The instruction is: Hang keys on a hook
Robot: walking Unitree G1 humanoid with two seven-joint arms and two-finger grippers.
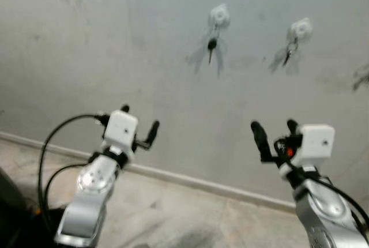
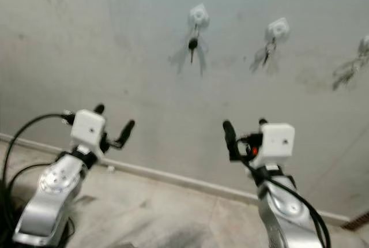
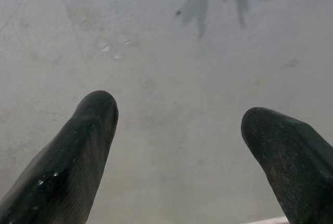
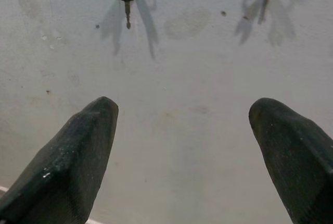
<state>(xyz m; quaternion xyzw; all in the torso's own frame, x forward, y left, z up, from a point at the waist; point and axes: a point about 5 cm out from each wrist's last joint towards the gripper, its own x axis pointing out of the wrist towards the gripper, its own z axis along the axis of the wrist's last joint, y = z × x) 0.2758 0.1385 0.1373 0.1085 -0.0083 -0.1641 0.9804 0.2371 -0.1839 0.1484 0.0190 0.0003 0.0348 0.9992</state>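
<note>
While both arms are raised before the wall, the left end effector (image 1: 140, 126) and right end effector (image 1: 275, 134) stand apart, holding nothing. A black key (image 1: 211, 45) already hangs from its hook (image 1: 219, 15) — another key (image 1: 288, 53) beside it — so I judge withdrawing gently is best.

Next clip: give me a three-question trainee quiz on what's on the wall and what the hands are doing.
1. True or false: the left hand holds a key.
2. What hangs on the left hook? A) black-headed key B) bag C) nothing
3. Fill in: both hands' fingers are ____, the right hand included.

Key: 1 false, it is empty. 2 A; another key hangs on the next hook. 3 open.
</note>
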